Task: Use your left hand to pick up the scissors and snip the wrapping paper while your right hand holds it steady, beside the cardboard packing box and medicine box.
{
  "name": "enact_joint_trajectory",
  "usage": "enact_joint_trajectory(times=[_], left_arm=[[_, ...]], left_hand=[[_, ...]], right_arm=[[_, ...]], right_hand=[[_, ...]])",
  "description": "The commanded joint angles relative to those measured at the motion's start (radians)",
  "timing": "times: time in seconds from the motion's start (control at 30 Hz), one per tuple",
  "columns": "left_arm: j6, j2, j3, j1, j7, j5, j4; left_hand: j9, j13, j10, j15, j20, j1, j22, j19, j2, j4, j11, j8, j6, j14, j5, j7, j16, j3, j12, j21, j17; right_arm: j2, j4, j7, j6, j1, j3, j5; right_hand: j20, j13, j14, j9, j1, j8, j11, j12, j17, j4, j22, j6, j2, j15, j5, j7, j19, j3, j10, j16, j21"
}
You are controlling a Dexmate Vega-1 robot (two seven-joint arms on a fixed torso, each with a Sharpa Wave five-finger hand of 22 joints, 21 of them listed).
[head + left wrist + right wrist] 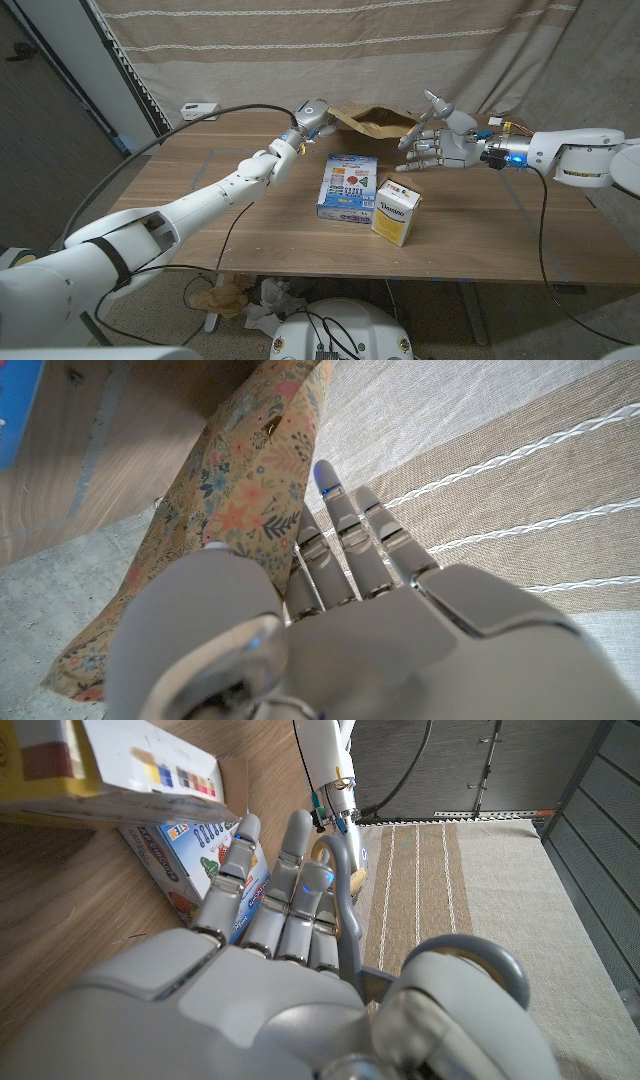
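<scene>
Your brown wrapping paper with the floral print (372, 122) sits curved at the top centre of the head view, on the far edge of the wooden bench (200, 200). Your left hand (312, 117) is at its left end; in the left wrist view the paper (235, 500) runs between thumb and fingers (350, 540), so it appears pinched there. The grey-handled scissors (436, 104) are in your right hand (440, 142), upper right of centre, raised above the bench; the right wrist view shows the grey handle loop (340, 895) against the half-curled fingers (290, 870). Below the paper, in the middle of the frame, lies the blue and white medicine box (347, 187), with the small yellow and white carton (397, 210) touching its right side
</scene>
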Motion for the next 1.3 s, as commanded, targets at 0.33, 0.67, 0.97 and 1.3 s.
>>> enact_joint_trajectory(times=[0.33,0.67,0.97,1.3], left_arm=[[0.031,0.03,-0.021,0.038,-0.009,0.013,-0.068],[0.039,0.034,-0.029,0.051,-0.011,0.018,-0.085],[0.048,0.037,-0.035,0.062,-0.019,0.021,-0.098],[0.046,0.039,-0.037,0.063,-0.031,0.023,-0.101]], left_hand=[[0.003,0.002,-0.005,-0.11,-0.071,-0.011,0.001,0.006,0.007,-0.006,0.0,-0.006,0.004,-0.005,-0.002,-0.001,-0.002,0.011,-0.001,0.007,0.002],[0.003,0.002,-0.005,-0.11,-0.07,-0.016,0.001,0.004,0.009,-0.009,0.0,-0.009,0.0,-0.004,-0.003,-0.001,-0.001,0.015,-0.001,0.008,0.002],[0.004,0.002,-0.008,-0.11,-0.069,-0.022,0.001,0.003,0.01,-0.012,0.0,-0.012,-0.005,-0.005,-0.003,-0.001,-0.001,0.019,-0.001,0.009,0.002],[0.004,0.003,-0.008,-0.11,-0.07,-0.028,0.001,0.004,0.011,-0.015,0.001,-0.012,-0.002,-0.005,-0.003,-0.001,-0.001,0.022,-0.001,0.01,0.002]], right_arm=[[0.003,-0.019,-0.015,0.004,-0.004,0.007,-0.011],[0.017,-0.034,-0.035,0.01,-0.027,0.031,-0.019],[0.035,-0.033,-0.068,0.007,-0.028,0.031,-0.005],[0.033,-0.019,-0.059,0.015,-0.009,0.009,-0.01]], right_hand=[[-0.008,0.015,0.024,0.06,0.009,0.054,-0.008,0.021,0.003,-0.011,0.002,0.083,0.003,-0.077,0.0,0.03,0.011,0.002,0.039,-0.001,0.001],[-0.006,-0.037,0.016,0.195,0.003,0.159,0.009,-0.023,0.018,-0.011,0.002,0.075,0.004,-0.075,-0.002,0.01,0.011,0.002,0.035,-0.015,0.001],[-0.004,-0.421,-0.057,0.249,-0.015,0.431,0.081,-0.321,-0.123,-0.016,0.003,0.03,-0.002,0.045,-0.002,0.007,-0.007,0.005,-0.106,-0.201,0.003],[-0.003,-0.647,-0.198,0.243,-0.031,0.658,0.177,-0.615,-0.239,-0.025,0.002,0.004,0.007,0.163,0.0,0.015,-0.026,0.014,-0.337,-0.341,0.012]])
